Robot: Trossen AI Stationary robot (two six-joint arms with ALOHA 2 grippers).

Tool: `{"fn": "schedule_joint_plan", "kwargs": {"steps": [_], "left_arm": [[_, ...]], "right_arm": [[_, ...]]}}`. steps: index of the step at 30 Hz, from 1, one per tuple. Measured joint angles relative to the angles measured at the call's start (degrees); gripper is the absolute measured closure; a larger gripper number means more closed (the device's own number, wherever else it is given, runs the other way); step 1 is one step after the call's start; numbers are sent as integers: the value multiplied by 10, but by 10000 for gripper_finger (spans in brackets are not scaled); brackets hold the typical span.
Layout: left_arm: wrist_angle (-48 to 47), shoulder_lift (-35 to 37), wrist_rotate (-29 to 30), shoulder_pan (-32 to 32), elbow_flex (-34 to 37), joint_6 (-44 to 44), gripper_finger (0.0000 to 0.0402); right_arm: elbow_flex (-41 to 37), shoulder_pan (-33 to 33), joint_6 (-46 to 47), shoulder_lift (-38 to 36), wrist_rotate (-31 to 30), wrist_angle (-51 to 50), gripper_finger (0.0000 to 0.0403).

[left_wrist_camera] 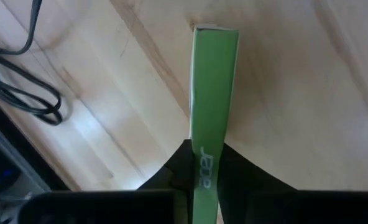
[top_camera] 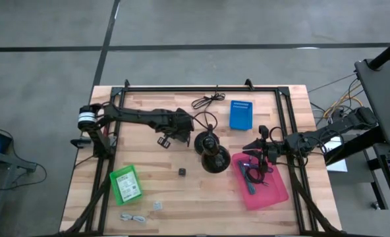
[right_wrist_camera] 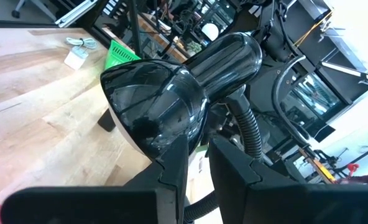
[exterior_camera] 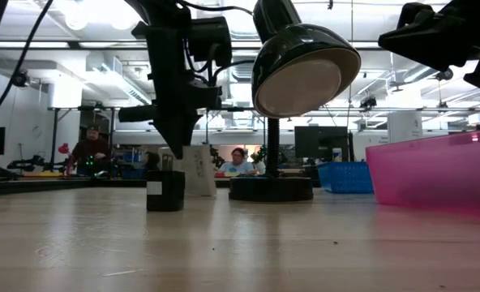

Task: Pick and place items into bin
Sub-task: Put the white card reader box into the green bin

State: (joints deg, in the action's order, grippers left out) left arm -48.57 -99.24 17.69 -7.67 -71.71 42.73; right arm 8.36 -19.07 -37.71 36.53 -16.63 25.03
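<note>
Left gripper [left_wrist_camera: 206, 177] clamped edge-on on thin green "acer" packet [left_wrist_camera: 213, 93]; lift straight, carry w/o tilt to pink plastic bin [top_camera: 266, 187] (right gripper [top_camera: 264, 153] nearly closed, empty, above it).

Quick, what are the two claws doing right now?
Left claw: closed on a thin green packet.
Right claw: empty, nearly shut, over the pink bin.
</note>
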Motion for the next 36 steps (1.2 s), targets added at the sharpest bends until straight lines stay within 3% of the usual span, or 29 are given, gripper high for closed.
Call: {"fn": "schedule_joint_plan", "kwargs": {"steps": [9,18,26,36], "left_arm": [[-74,19,8,61,-46,-27,379],[-223,28,5,203,-131,-218,379],[-283,28,0,353,-195,-433,379],[-356,28,-11,513,-226,-616,379]], "right_arm": [[0,0,0,0,0,-8,349],[0,0,2,0,0,-9,349],[0,0,33,0,0,-8,349],[0,0,63,0,1,-7,349]]}}
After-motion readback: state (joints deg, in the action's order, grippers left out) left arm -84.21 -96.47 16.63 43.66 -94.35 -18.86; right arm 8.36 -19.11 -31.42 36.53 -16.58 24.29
